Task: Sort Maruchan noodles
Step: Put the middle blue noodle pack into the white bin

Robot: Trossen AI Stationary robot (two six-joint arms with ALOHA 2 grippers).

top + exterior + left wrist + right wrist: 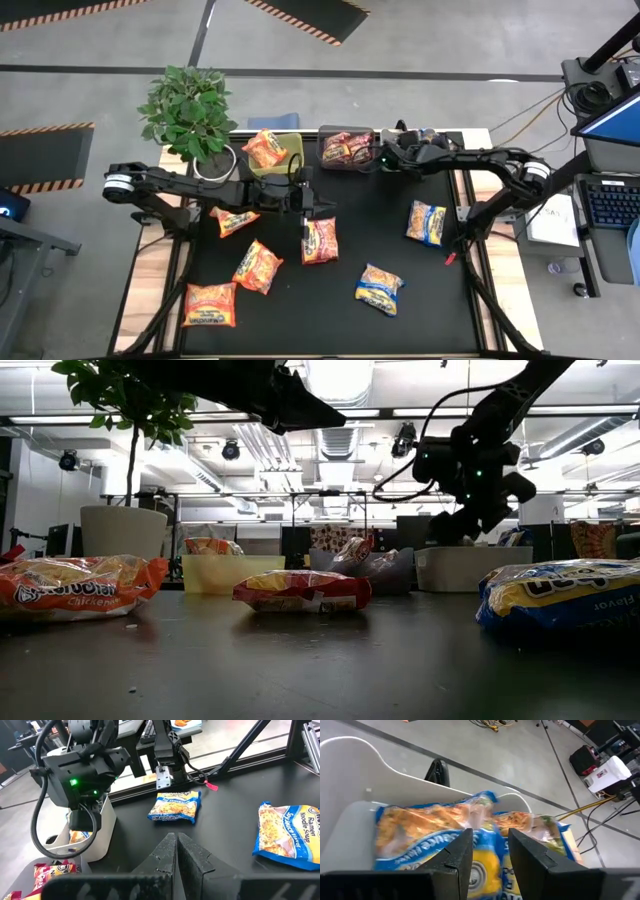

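The right gripper (489, 851) stood slightly open over a blue-and-yellow noodle packet (435, 832) in the white bin (350, 795); the left gripper (176, 851), well away from that bin, was closed and empty.

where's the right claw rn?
High view: the right claw is at the table's far edge, over the white bin, which holds a blue-and-yellow noodle packet, beside the dark bin.

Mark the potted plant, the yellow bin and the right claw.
potted plant (190, 108), high view, leaves.
yellow bin (232, 573), low view, front wall.
right claw (490, 851), right wrist view, gap between its fingertips.
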